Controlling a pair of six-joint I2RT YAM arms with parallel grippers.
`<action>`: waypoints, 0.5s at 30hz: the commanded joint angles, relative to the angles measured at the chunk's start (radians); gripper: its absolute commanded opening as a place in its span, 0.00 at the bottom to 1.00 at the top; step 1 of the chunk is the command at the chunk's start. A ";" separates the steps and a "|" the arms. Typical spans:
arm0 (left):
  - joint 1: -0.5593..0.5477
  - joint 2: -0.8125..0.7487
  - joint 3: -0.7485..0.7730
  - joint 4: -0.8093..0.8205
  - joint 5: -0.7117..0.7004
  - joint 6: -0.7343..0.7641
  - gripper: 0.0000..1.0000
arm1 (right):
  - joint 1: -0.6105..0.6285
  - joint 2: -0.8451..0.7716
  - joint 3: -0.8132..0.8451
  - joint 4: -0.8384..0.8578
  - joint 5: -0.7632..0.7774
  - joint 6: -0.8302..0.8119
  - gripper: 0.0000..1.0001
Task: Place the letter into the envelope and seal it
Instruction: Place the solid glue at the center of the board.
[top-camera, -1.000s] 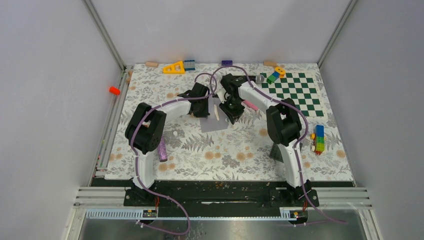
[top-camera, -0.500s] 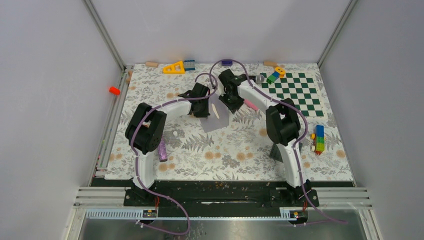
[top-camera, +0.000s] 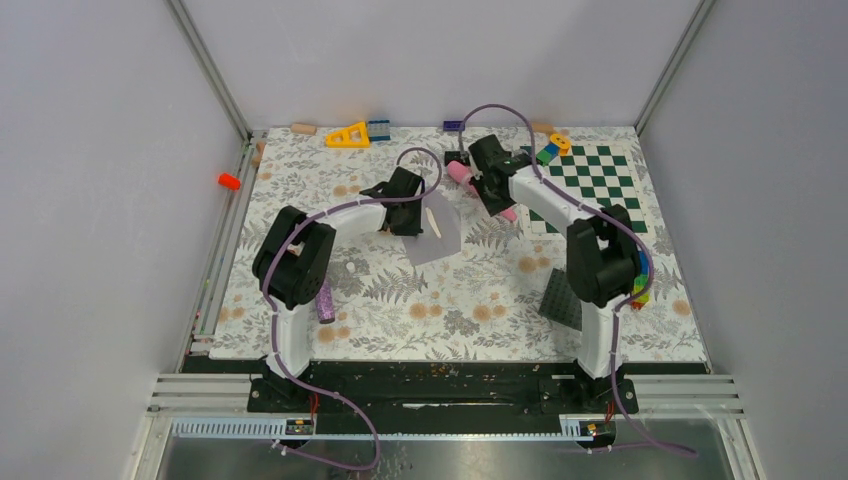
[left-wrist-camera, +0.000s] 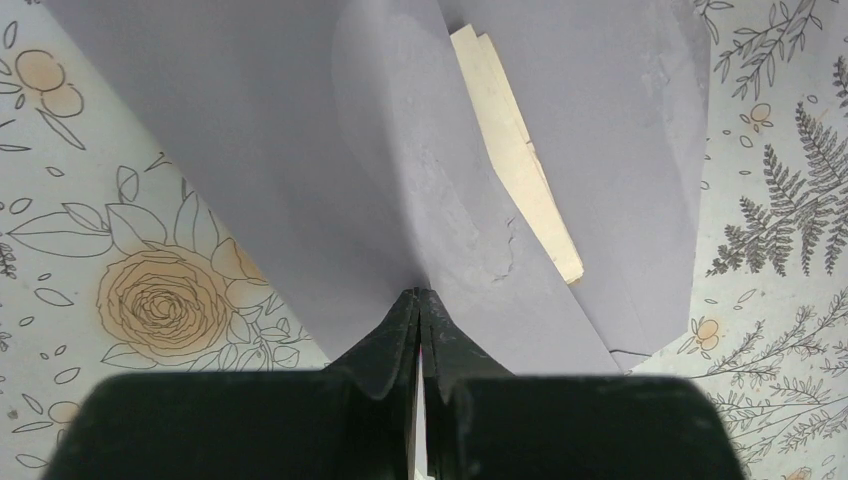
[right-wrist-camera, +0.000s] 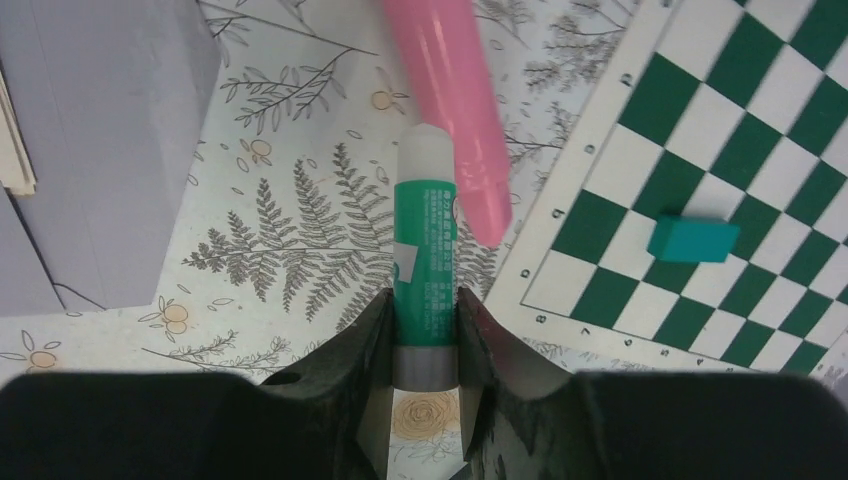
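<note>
Two stages matter here: insertion, which appears largely done, and sealing, which has begun.

1. Check the left gripper (left-wrist-camera: 418, 300). Its jaws are fully closed, pinching a raised fold of the envelope (left-wrist-camera: 250, 150) right at the fingertips. You cannot tell from the wrist view whether this fold is the flap or the front wall.

2. Look just ahead and to the right of those fingertips. The letter (left-wrist-camera: 515, 150) shows only as a narrow tan strip between grey layers. Judge it as seated inside the pocket, with one edge exposed. The rest of the envelope spreads forward from the fingers, lying on the floral mat (left-wrist-camera: 150, 300).

3. Check the right gripper (right-wrist-camera: 425, 305). Its jaws stand partly closed, clamped on the base of a green glue stick (right-wrist-camera: 425, 220) that points straight out ahead of the fingers. The cap appears to be off.

4. Note what lies beyond. A pink cylinder (right-wrist-camera: 455, 100) lies just past the glue stick's tip, angled ahead. A checkerboard (right-wrist-camera: 720, 130) lies to the right of the fingers, carrying a teal block (right-wrist-camera: 692, 238). The envelope lies well to the left of them.

5. Treat these as outstanding: put the glue stick down, fold the flap down and press it.
</note>
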 joint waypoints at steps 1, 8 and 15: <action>-0.018 0.023 -0.022 -0.058 0.007 0.042 0.00 | -0.005 -0.103 -0.079 0.122 0.059 0.064 0.00; -0.021 -0.058 -0.093 -0.048 0.055 0.140 0.00 | -0.003 -0.118 -0.203 0.113 0.005 0.117 0.00; -0.022 -0.093 -0.164 -0.033 0.115 0.208 0.00 | 0.048 -0.196 -0.319 0.219 0.085 0.095 0.00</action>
